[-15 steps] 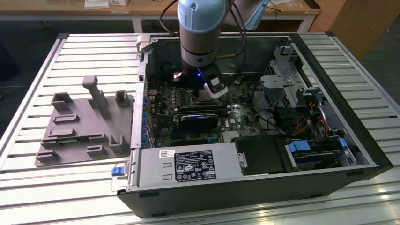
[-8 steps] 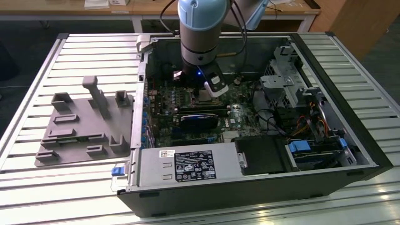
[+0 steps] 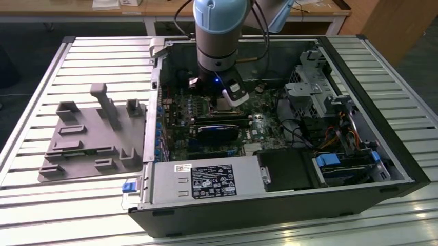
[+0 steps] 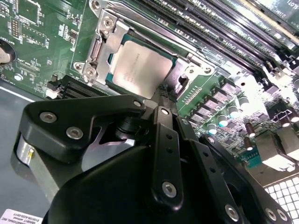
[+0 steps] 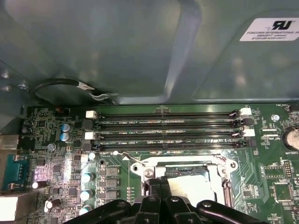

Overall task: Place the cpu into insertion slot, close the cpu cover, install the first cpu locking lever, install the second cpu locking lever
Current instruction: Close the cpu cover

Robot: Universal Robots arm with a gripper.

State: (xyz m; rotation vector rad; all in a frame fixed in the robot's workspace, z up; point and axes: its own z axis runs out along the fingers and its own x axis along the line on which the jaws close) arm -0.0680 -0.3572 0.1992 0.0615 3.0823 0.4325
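The arm (image 3: 217, 31) comes down from the upper middle of the exterior view into an open computer case (image 3: 274, 218), which lies on a slatted metal desk (image 3: 386, 61). A grey moulded tray (image 3: 75, 154) sits on the desk just beside the case, toward the exterior view's left.

In both wrist views the tool (image 4: 164, 93) (image 5: 161, 184) hangs low over the green circuit board (image 4: 42, 42), its tip at the edge of the socket (image 3: 219, 106). Its 2 black fingers (image 5: 154, 189) are pressed together, and nothing shows between them.

The chip (image 4: 140, 67) (image 5: 192, 186) already sits in the socket, pale metal top facing up. The silvery cover frame (image 4: 103, 44) (image 5: 182, 164) lies flat around the chip, whose top shows through its cut-out middle. A thin wire lever (image 5: 125, 156) juts out from one corner of the frame. 4 long black memory slots (image 5: 168, 126) run beside the socket, between it and the case wall.
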